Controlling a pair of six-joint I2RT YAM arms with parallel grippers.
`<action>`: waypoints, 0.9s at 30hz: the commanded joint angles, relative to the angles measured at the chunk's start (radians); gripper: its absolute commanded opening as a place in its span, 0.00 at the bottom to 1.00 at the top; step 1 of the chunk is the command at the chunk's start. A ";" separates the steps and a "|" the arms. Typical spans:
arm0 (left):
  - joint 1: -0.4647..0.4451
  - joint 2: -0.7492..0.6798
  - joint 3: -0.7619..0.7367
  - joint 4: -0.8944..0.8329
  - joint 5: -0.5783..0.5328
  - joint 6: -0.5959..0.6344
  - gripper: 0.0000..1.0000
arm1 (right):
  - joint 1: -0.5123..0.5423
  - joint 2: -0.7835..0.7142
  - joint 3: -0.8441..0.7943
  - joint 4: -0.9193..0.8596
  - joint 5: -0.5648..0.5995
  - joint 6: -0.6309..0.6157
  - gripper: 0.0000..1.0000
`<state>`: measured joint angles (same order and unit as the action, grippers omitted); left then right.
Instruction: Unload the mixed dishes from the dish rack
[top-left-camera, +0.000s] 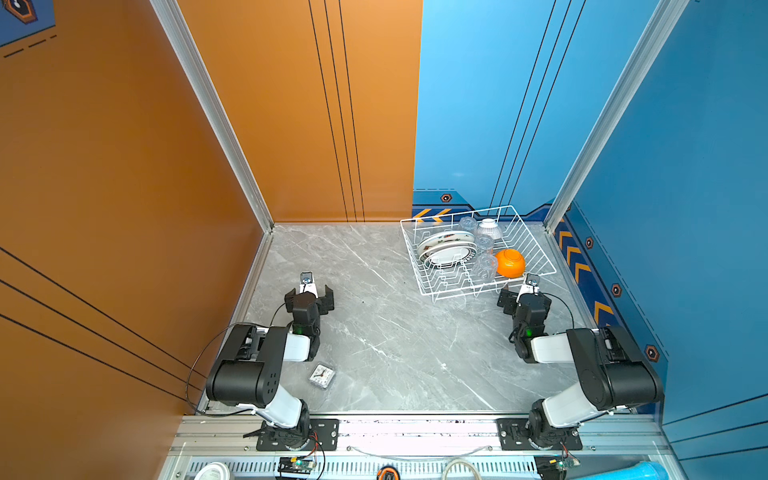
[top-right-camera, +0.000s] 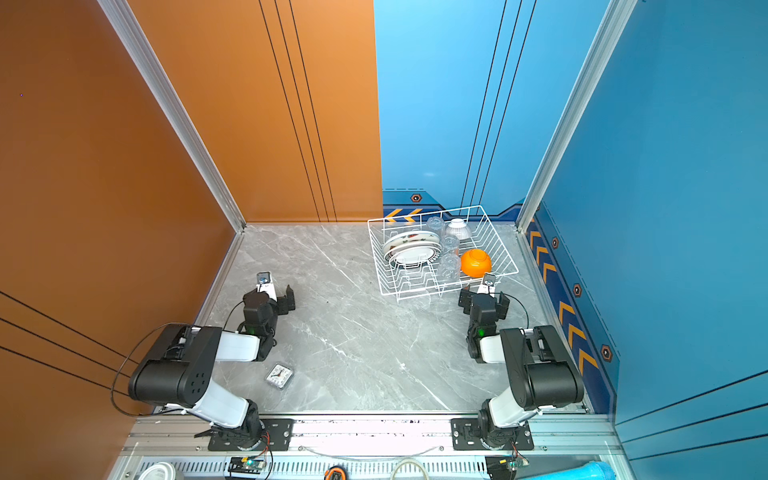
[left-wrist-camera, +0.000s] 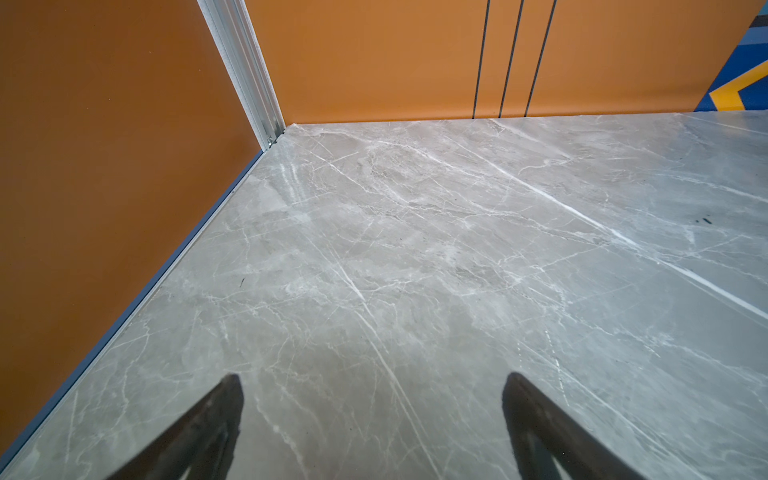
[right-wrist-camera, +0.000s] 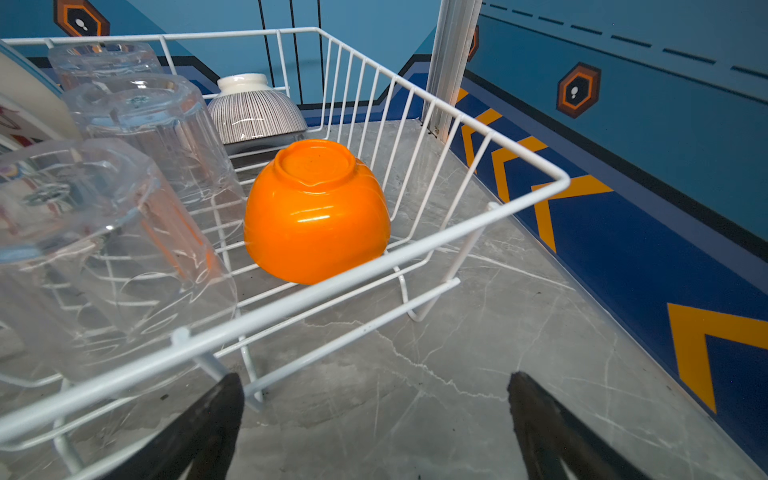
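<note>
Taking 12 o'clock as straight away from the arm bases, the small clock (top-left-camera: 322, 375) lies nearest, at about 7 o'clock on the tabletop (left-wrist-camera: 415, 249), and is no part of the job. Beyond it the left end effector (left-wrist-camera: 374, 380) hangs over bare marble at 10 o'clock, jaws spread wide and holding nothing. The right end effector (right-wrist-camera: 376, 382) is equally wide and empty, low and just short of the near rim of the dish rack (right-wrist-camera: 457, 227), which sits at 1 o'clock with every dish inside; unloading has not begun.

The likeliest trouble is that rim: a straight push forward at this height would probably strike the wire and shove the whole rack. Just past it the orange bowl (right-wrist-camera: 316, 216) sits upside down; its glossy, rounded wall could slip out of a pinch. At the bowl's 9 o'clock an inverted tumbler (right-wrist-camera: 104, 257) stands close, so a wide jaw could knock it. Farther left, the two plates (top-left-camera: 446, 249) lean together, and lifting one may drag its neighbour. The ribbed bowl (right-wrist-camera: 255, 114) sits farthest back.
</note>
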<state>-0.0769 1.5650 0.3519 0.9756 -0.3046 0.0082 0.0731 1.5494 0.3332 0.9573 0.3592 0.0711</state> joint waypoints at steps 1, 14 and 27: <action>-0.031 -0.031 -0.015 0.014 -0.069 0.019 0.98 | -0.031 -0.005 0.021 -0.016 -0.102 0.022 1.00; -0.379 -0.274 0.102 -0.238 -0.617 0.118 0.98 | 0.080 -0.236 0.012 -0.213 0.059 -0.020 1.00; -0.589 -0.362 0.517 -1.202 -0.321 -0.479 0.98 | 0.200 -0.758 0.030 -0.806 0.173 0.179 1.00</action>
<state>-0.6395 1.1767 0.8188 0.0311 -0.7444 -0.3141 0.2787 0.8444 0.3119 0.4160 0.5282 0.1520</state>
